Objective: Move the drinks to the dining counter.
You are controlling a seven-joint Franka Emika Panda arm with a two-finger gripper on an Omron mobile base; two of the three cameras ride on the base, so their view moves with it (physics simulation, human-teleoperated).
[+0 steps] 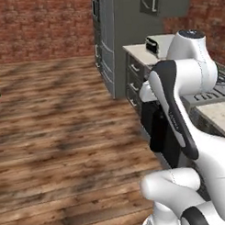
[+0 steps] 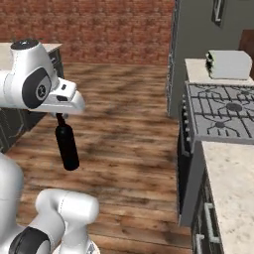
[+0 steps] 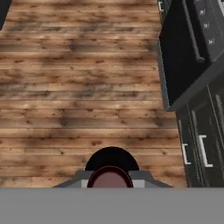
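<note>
**Carrying the wine bottle across the kitchen**

The kitchen has a wide wooden plank floor [image 1: 55, 130] and a red brick wall [image 2: 104, 27] at the far side. We are in transit here, between the work counters and the place where the drinks must go.

The largest thing beside us is the tall grey fridge [image 1: 114, 40]. Next to it runs a line of dark cabinets [image 1: 136, 83] under a beige countertop [image 2: 230, 173], with a gas stove [image 2: 221, 111] set in it and a toaster [image 2: 229, 64] standing behind the stove. In the hand view the black oven front [image 3: 183, 57] passes at the right edge.

The gripper [image 2: 60, 116] hangs under the white arm, and its fingers pinch the thin neck of the black wine bottle [image 2: 67, 146]. The bottle hangs nearly upright over the bare floor, touching nothing else. From the hand view we look down on its round top [image 3: 110, 177] between the fingers.

We judge that the step in hand is the transport. We cannot tell where the dining counter is from here. To do it well, we should keep the bottle vertical, drive smoothly so it does not swing in the grip, and keep it well apart from the cabinets when we turn.
</note>
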